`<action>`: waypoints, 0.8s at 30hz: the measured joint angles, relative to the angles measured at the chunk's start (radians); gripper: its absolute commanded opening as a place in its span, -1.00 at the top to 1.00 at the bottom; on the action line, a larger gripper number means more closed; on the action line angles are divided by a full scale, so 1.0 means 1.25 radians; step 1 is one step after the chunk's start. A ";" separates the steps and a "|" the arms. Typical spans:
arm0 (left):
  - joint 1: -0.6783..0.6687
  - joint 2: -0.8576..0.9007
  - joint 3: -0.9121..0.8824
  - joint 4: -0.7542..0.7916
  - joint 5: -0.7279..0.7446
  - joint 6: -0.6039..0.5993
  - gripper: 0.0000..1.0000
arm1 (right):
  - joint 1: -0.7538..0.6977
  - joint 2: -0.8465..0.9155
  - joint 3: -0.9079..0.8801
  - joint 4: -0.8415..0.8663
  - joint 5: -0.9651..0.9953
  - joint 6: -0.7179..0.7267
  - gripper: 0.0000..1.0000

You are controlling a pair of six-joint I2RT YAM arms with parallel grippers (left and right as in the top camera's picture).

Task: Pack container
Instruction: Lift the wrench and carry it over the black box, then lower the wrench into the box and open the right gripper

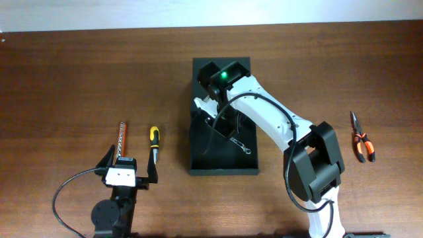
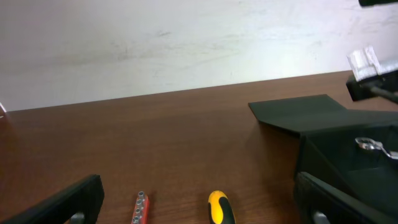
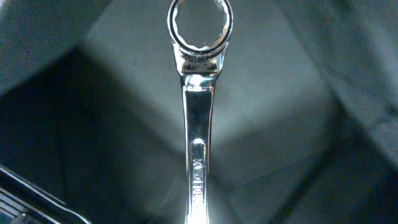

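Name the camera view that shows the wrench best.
Right wrist: the wrench fills the frame, ring end and shaft sharp. Overhead shows only a small sliver inside the container; left wrist catches just its ring end at the right edge.

Smooth, faintly lustrous wood-grain counter (image 1: 66,79); box (image 1: 221,170) with dark, matt, unreflective walls; wrench (image 3: 199,124) of polished, mirror-bright metal with stamped lettering on its shaft; screwdriver (image 1: 153,137) with glossy yellow-and-black plastic handle; pliers (image 1: 361,142) with orange coated grips.
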 measured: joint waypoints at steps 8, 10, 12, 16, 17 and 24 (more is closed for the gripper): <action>0.000 0.000 0.000 0.000 0.000 0.000 -0.98 | 0.005 0.000 -0.042 0.068 -0.013 0.000 0.92; 0.000 0.000 0.000 0.000 0.000 0.000 -0.99 | 0.011 0.000 -0.057 0.089 -0.013 -0.001 0.92; 0.000 0.000 0.000 0.000 0.000 0.000 -0.98 | 0.018 0.000 -0.068 0.107 -0.013 0.000 0.92; 0.000 0.000 0.000 0.000 0.000 0.000 -0.99 | 0.030 0.000 -0.079 0.121 -0.016 -0.001 0.92; 0.000 0.000 0.000 0.000 0.000 0.000 -0.99 | 0.030 0.000 -0.079 0.122 -0.018 -0.001 0.92; 0.000 0.000 0.000 0.000 0.000 0.000 -0.98 | 0.031 0.000 -0.085 0.151 -0.019 -0.001 0.92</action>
